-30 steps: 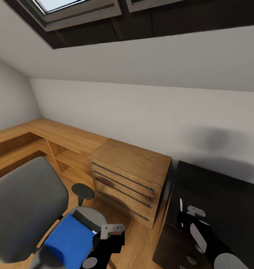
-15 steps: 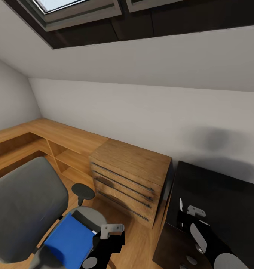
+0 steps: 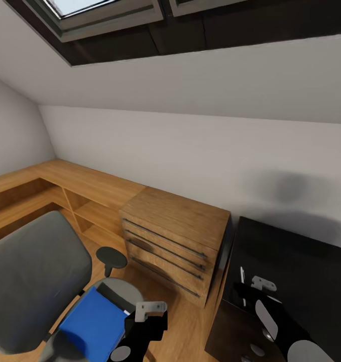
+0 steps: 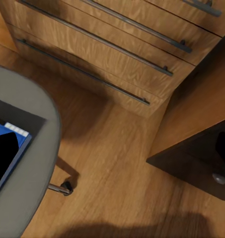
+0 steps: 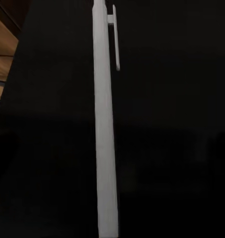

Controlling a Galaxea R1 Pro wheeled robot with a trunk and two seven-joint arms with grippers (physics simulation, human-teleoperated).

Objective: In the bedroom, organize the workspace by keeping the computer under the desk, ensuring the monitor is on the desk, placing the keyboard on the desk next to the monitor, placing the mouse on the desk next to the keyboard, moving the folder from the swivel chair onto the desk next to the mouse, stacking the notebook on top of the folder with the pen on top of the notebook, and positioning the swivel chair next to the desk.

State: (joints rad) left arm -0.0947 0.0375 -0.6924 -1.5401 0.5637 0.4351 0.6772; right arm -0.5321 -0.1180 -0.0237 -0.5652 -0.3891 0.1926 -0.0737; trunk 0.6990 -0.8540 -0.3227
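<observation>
Head view: folder (image 3: pixel 92 322) on swivel chair (image 3: pixel 32 281) seat at 7 o'clock, left gripper (image 3: pixel 149 310) beside it, aperture unclear. Desk (image 3: pixel 301 261) at 4 o'clock; right gripper (image 3: pixel 255 289) above it, grip unclear. Right wrist view alone shows the pen (image 5: pixel 105 129) up close with its clip, lying on the desk.

You see the glossy black desk (image 3: pixel 296 256) at the head view's right, with the pale pen (image 3: pixel 243 276) lying directly on its top near the corner beside the wooden drawer chest (image 3: pixel 173 241). The grey swivel chair (image 3: pixel 32 281) stands on the wooden floor (image 4: pixel 122 163); the blue folder (image 3: pixel 92 322) lies flat on its seat.
</observation>
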